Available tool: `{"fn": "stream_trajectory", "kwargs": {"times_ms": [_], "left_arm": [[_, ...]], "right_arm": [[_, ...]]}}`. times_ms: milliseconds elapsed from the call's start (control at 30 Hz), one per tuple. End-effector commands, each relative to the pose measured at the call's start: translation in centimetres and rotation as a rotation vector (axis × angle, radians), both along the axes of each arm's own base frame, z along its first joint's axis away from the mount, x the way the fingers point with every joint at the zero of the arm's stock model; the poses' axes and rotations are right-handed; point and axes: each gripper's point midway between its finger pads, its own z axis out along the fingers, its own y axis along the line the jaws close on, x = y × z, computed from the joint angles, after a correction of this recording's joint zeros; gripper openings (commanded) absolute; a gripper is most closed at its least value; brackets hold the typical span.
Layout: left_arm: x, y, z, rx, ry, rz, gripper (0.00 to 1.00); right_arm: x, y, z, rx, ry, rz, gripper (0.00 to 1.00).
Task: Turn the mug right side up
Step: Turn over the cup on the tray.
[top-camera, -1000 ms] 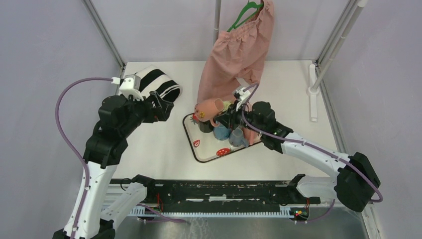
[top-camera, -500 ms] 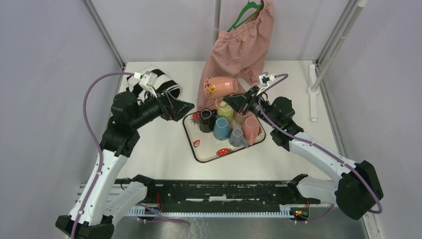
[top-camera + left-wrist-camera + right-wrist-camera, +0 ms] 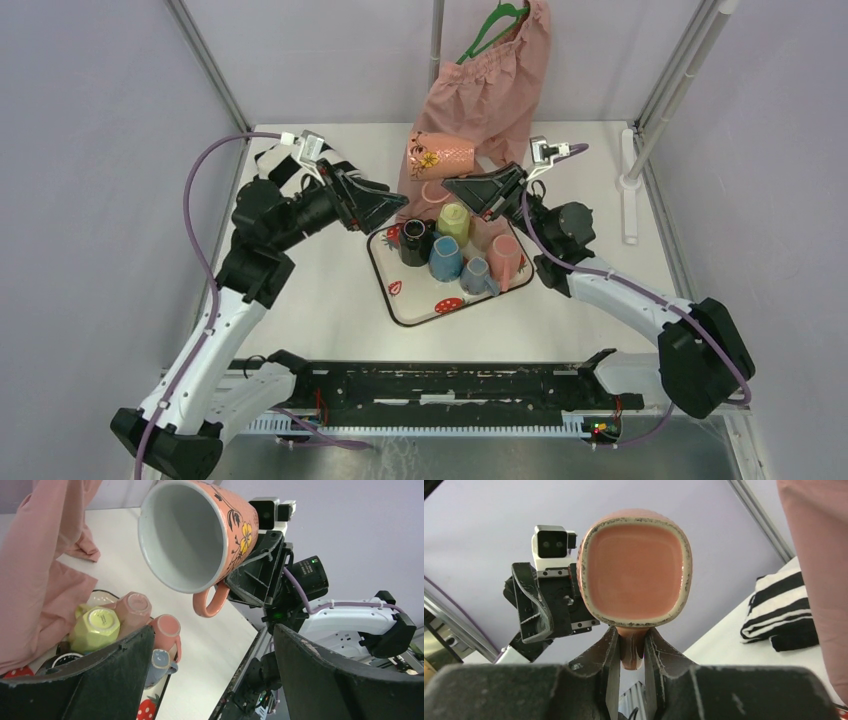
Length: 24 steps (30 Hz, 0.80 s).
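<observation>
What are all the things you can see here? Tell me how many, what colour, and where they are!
Flowery mug: one, pink-orange, in the air on its side, above the tray's far end.
Tray: one, white with red pictures, middle of the table.
Small mugs: about six; black, yellow-green, blue, grey-blue and two pink; crowded on the tray.
Shorts: one, pink, hanging at the back.
Hanger: one, green, holding the shorts.
Striped cloth: one, black and white, folded, back left.
Left claw: one, black, open, holding nothing.
Right claw: one, black, pinching the mug's handle.
</observation>
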Motion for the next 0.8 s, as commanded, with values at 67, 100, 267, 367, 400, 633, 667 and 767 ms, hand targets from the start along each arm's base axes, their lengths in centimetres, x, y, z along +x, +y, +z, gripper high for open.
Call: {"fn": "stream_trajectory", "kwargs": {"times_ms": [67, 100, 267, 367, 400, 633, 667, 767], "left_arm": [[0.2, -1.4, 3.4, -0.087, -0.075, -0.039, 0.91], [0.3, -1.6, 3.6, -0.089, -0.084, -0.039, 0.89], [1.4, -2.1, 4.3, -0.081, -0.108, -0.032, 0.88], [1.4, -2.9, 4.9, -0.094, -0.121, -0.059, 0.88], [1.4, -3.1, 5.1, -0.099, -0.126, -0.066, 0.88], [1.6, -4.6, 5.8, -0.11, -0.149, -0.1, 0.86], [1.6, -4.7, 6.0, -0.109, -0.153, -0.105, 0.85], [1.6, -5.3, 6.1, -0.105, -0.157, -0.124, 0.81]], "right_arm": [[-3.0, -1.3, 8.6, 0.217, -0.211, 0.083, 0.0], [-3.1, -1.3, 8.7, 0.221, -0.212, 0.085, 0.0], [-3.1, -1.4, 9.4, 0.248, -0.205, 0.098, 0.0], [-3.3, -1.1, 9.6, 0.271, -0.198, 0.122, 0.0], [-3.3, -1.0, 9.6, 0.278, -0.194, 0.13, 0.0], [-3.7, -0.5, 9.8, 0.288, -0.187, 0.142, 0.0], [-3.8, -0.4, 9.9, 0.288, -0.19, 0.146, 0.0], [-3.9, -0.1, 10.1, 0.285, -0.194, 0.153, 0.0]]}}
